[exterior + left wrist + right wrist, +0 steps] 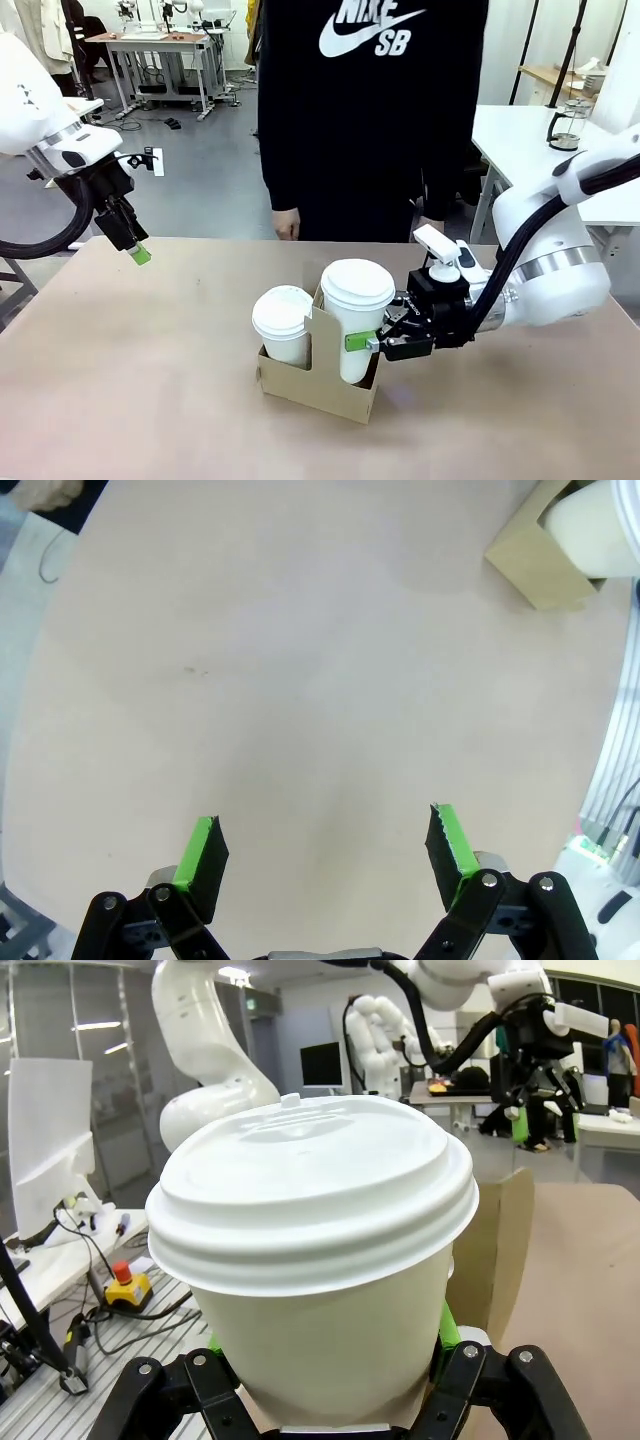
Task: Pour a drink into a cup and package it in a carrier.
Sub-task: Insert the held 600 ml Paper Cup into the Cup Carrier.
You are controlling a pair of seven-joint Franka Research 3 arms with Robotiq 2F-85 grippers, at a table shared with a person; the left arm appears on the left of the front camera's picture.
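Your right claw [372, 343] sits at centre right of the front view, its fingers closed on the lidded cup [357, 318]. That cup is held raised in the right-hand slot of the carrier [318, 378], low and centre on the worktop [150, 380]. A second lidded cup [283, 322] occupies the slot to its left, beyond the upright handle panel. In the right wrist view the held cup [320, 1290] rises between the fingers. Your left claw [139, 254] hangs at upper left, above the worktop; the left wrist view shows its green pads [203, 848] wide apart with nothing between them. A person [370, 110] stands at the far edge.
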